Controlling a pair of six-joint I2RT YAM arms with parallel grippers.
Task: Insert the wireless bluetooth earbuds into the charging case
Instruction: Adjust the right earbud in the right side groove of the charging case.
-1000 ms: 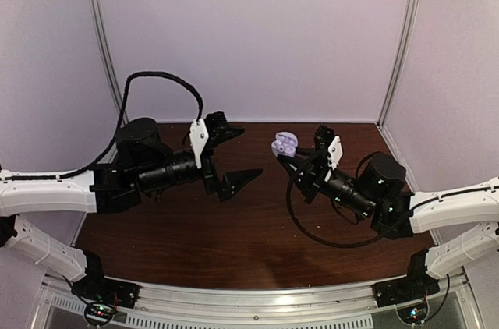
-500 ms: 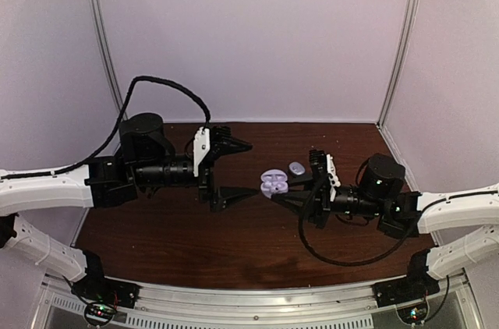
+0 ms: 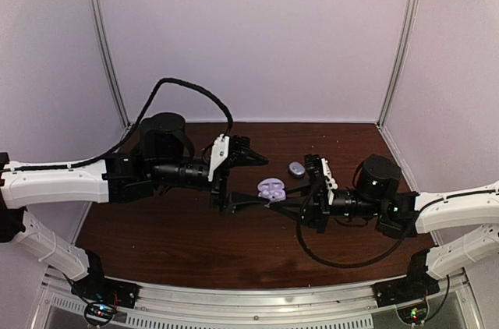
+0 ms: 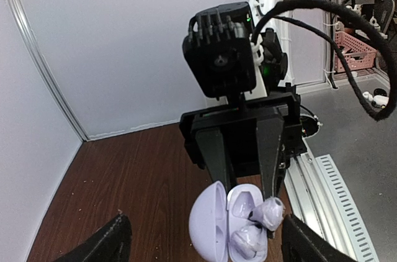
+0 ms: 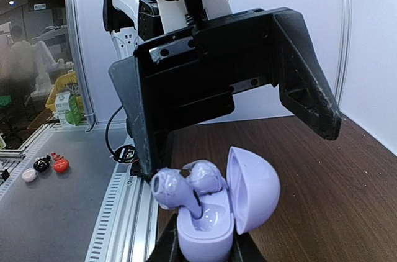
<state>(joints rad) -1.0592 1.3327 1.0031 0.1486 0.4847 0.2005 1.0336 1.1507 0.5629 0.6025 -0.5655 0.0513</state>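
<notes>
My right gripper (image 4: 248, 190) is clamped on the base of the case (image 5: 205, 228), which it holds up between the arms with the lid (image 5: 255, 189) hinged open. Both earbuds (image 5: 172, 189) are in it, though one stands proud of its well and I judge it not seated. My left gripper (image 3: 261, 179) is spread wide just in front, holding nothing.

Everything here looks like light, glossy plastic. A hard pinch would likely squirt a bud out, so I'd press softly on its rounded top. The hinge looks like the weak point. I can read no brand or writing anywhere.
</notes>
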